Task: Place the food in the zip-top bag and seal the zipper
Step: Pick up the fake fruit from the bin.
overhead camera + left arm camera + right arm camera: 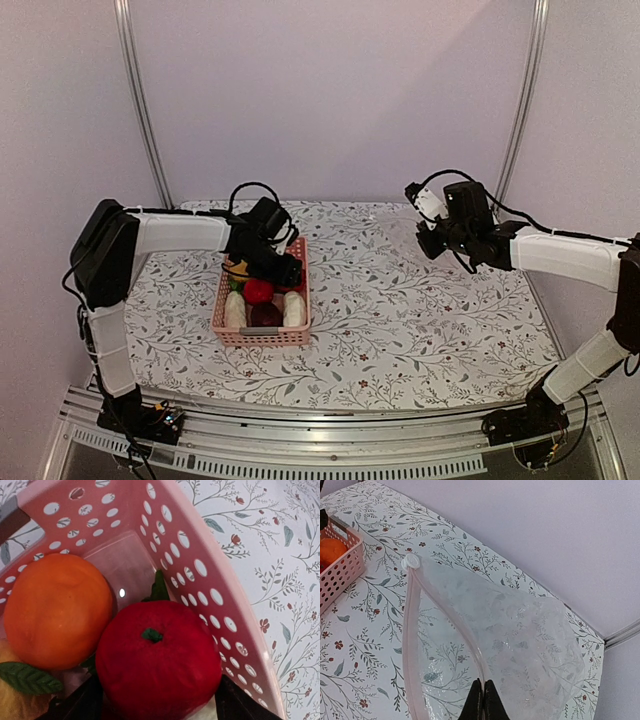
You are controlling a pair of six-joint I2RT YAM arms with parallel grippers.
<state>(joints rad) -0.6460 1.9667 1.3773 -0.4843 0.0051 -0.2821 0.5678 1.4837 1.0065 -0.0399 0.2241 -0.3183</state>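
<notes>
In the left wrist view a red apple lies in the pink basket beside an orange and a yellow piece. My left gripper is down in the basket, its dark fingers pressed against both sides of the apple, which still rests there. From above, the apple, a maroon piece and two white pieces show in the basket. My right gripper is shut on the zip-top bag's upper zipper strip, holding the mouth agape above the table.
The basket stands left of the bag with the orange in its corner. A white slider sits at the zipper's far end. The floral tablecloth covers the table; walls and metal posts close the back.
</notes>
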